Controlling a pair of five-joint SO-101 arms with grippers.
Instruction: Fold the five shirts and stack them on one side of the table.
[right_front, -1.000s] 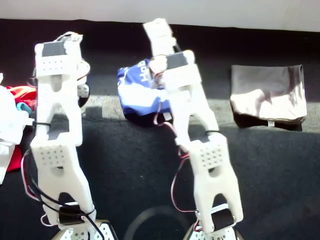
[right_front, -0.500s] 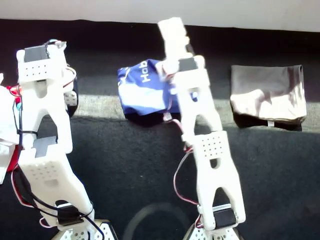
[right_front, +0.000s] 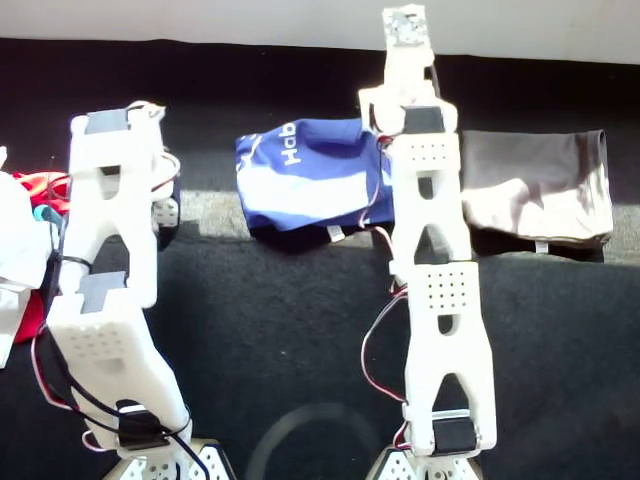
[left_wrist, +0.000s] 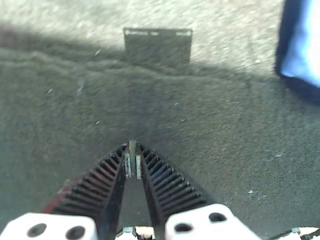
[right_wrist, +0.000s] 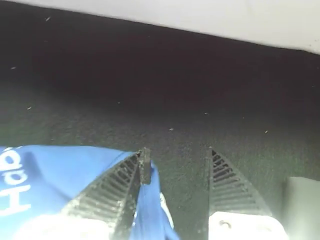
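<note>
Standing open at the blue shirt (right_front: 310, 185) is the right pincer (right_wrist: 175, 170); the left pincer (left_wrist: 132, 155) is closed.

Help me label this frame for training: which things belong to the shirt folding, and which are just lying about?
Belong to the job:
blue shirt
grey folded shirt
red shirt
white garment, probably another shirt
right gripper, open at the blue shirt's edge

Just there:
dark table cover
arm wires

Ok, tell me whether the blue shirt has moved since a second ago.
No. The blue shirt lies about where it was, and the folded grey shirt has stayed put; the right arm has just moved off the part it hid.
</note>
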